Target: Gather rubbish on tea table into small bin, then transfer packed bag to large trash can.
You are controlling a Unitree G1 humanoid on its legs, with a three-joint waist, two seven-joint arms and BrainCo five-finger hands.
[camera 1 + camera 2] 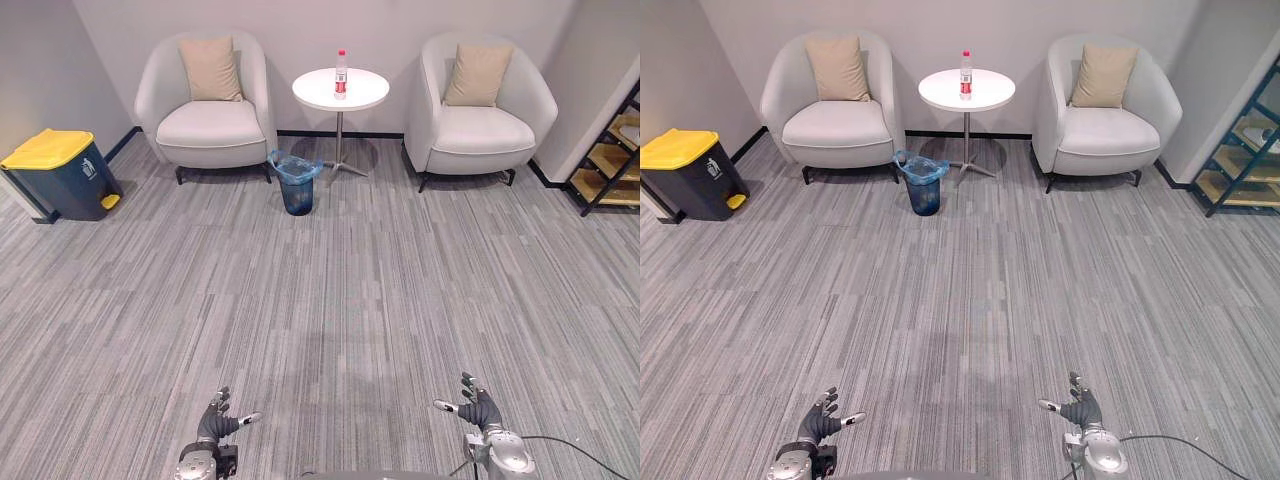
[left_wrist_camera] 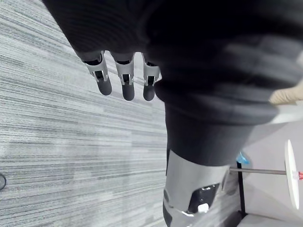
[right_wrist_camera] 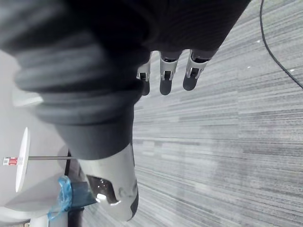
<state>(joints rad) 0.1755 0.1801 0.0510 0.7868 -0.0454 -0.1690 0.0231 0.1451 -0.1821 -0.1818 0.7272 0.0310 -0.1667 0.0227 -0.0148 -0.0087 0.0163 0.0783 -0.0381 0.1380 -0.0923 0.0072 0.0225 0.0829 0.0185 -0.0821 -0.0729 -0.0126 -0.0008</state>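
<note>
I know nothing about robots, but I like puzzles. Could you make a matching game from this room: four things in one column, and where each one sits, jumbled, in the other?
Things
1. clear plastic bottle with a red label
2. small bin lined with a blue bag
3. large dark trash can with a yellow lid
4. beige square cushion

Places
A. by the left grey wall
B. on the round white table
C. in the pale grey armchair
D. on the grey striped carpet beside that table's stand

Pairs: 1-B, 2-D, 3-A, 4-C

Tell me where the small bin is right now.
In the left eye view the small bin stands on the carpet far ahead, between the left armchair and the round table.
</note>
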